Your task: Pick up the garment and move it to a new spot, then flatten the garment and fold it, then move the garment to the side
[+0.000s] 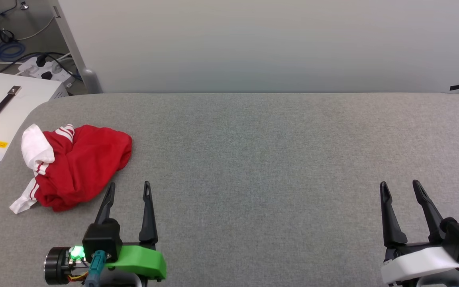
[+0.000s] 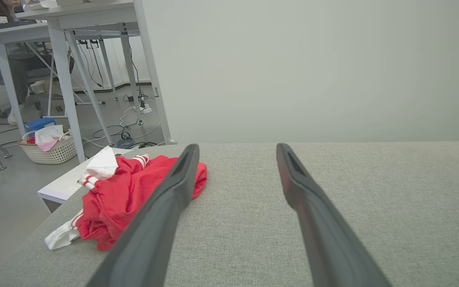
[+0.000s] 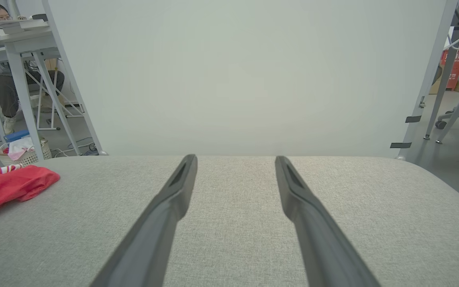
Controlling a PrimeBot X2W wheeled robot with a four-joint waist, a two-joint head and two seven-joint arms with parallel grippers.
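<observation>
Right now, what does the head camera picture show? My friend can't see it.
A crumpled red shirt with white sleeves lies heaped on the left of a grey cloth table. The left tool is open close beside it; the right tool is open far to the right.

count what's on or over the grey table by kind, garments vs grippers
garments: 1, the crumpled red and white jersey T-shirt, lying near the left end of the grey fabric-covered table
grippers: 2, the black two-fingered left gripper and right gripper, both open and empty
total: 3
</observation>
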